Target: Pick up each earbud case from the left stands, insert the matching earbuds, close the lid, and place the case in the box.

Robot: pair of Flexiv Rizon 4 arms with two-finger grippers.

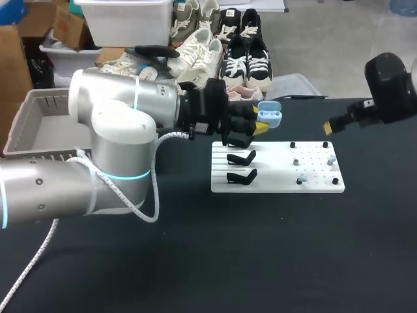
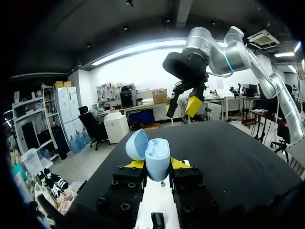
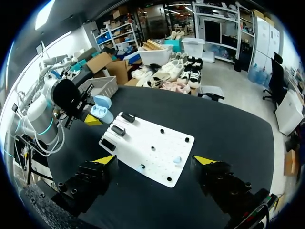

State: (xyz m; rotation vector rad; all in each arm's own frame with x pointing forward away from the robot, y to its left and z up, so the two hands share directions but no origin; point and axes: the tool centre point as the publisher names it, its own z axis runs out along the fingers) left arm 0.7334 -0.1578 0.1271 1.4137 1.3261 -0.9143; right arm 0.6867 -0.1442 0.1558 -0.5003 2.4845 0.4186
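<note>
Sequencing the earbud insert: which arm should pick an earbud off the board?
Right, likely. The right hand is open and empty, near the end of the board where the earbuds sit. The left hand is shut on the open case, so it can only present it.

Earbuds (image 1: 302,179) too small for detail

Left hand (image 2: 157,163) clamped, right hand (image 3: 156,160) splayed
</note>
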